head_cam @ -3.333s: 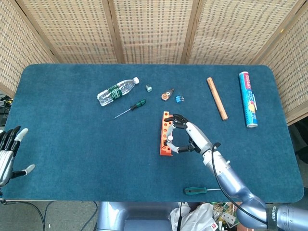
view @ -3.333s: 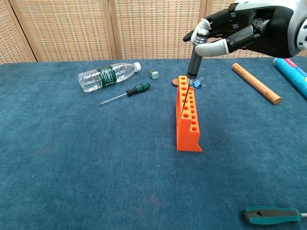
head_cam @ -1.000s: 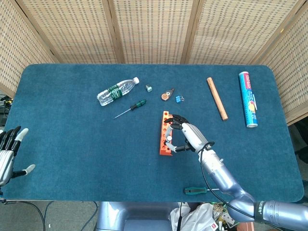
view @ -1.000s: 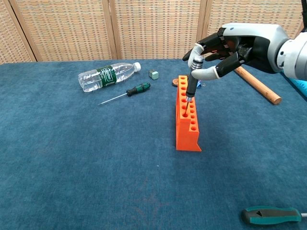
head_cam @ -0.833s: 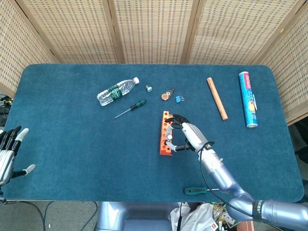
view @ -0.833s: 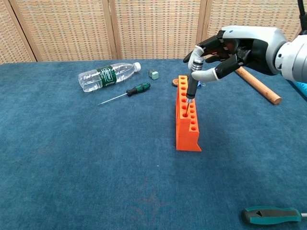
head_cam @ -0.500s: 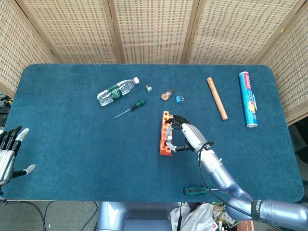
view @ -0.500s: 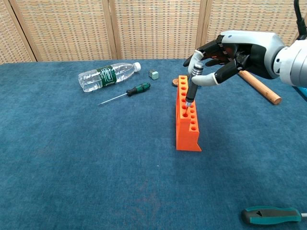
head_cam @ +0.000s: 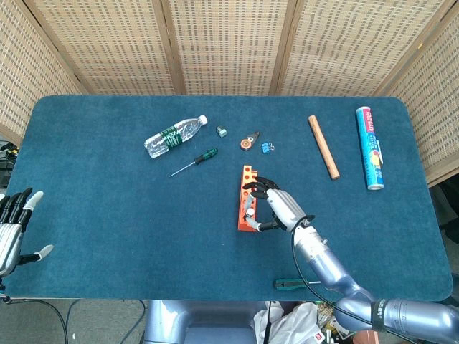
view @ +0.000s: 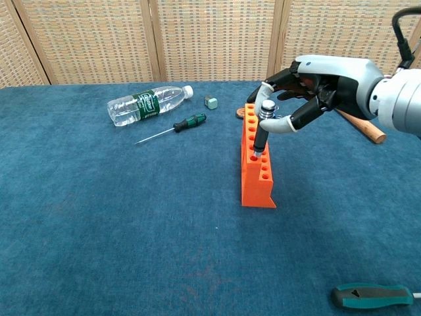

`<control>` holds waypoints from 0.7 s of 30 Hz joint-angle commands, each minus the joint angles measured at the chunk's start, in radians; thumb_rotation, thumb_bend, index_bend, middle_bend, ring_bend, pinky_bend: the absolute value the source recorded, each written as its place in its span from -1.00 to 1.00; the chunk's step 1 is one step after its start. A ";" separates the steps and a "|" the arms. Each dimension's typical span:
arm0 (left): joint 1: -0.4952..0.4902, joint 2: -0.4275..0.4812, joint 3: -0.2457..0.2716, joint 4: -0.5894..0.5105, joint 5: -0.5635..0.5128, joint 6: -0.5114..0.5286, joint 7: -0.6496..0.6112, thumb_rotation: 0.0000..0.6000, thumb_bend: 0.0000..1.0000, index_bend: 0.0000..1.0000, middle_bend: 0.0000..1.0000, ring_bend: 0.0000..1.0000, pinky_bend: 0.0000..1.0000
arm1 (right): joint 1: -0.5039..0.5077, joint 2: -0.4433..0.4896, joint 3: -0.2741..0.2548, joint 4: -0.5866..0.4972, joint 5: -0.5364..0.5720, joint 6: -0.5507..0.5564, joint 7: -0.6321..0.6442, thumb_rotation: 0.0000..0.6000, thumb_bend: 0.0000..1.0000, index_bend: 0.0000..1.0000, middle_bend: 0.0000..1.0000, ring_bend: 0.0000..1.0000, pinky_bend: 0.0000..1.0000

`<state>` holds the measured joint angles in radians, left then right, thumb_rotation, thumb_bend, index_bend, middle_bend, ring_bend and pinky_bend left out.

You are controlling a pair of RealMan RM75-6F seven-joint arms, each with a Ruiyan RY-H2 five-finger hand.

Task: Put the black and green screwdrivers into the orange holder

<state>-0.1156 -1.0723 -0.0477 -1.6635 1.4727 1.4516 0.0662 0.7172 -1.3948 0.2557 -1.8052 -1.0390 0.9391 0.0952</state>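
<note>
The right hand pinches the black screwdriver, which stands upright in the orange holder. The green screwdriver lies on the bench, well apart from it beside the bottle. The left hand hangs with fingers spread, holding nothing.

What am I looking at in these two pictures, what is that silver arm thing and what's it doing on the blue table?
It is a two-armed robot with humanlike hands. One picture looks down from its head, the other looks forward from its chest. Its right hand holds a black screwdriver upright, tip in the orange holder. Its left hand waits open at the table's edge. On the blue table also lie a black and green screwdriver, a water bottle, a wooden stick, a blue roll and a green-handled screwdriver.
</note>
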 commanded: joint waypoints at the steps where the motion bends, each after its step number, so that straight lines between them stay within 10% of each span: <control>1: -0.001 0.000 0.000 0.000 0.001 -0.001 0.001 1.00 -1.00 -1.00 -1.00 -1.00 -1.00 | -0.001 -0.001 -0.001 0.000 -0.001 0.000 -0.002 1.00 -0.13 0.19 -0.61 -1.00 -1.00; 21: -0.003 -0.005 0.001 0.000 -0.002 -0.004 0.012 1.00 -1.00 -1.00 -1.00 -1.00 -1.00 | 0.011 -0.019 0.008 0.006 0.018 -0.004 -0.035 1.00 -0.13 0.19 -0.61 -1.00 -1.00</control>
<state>-0.1183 -1.0771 -0.0468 -1.6635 1.4707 1.4477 0.0785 0.7279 -1.4129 0.2635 -1.7989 -1.0215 0.9352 0.0608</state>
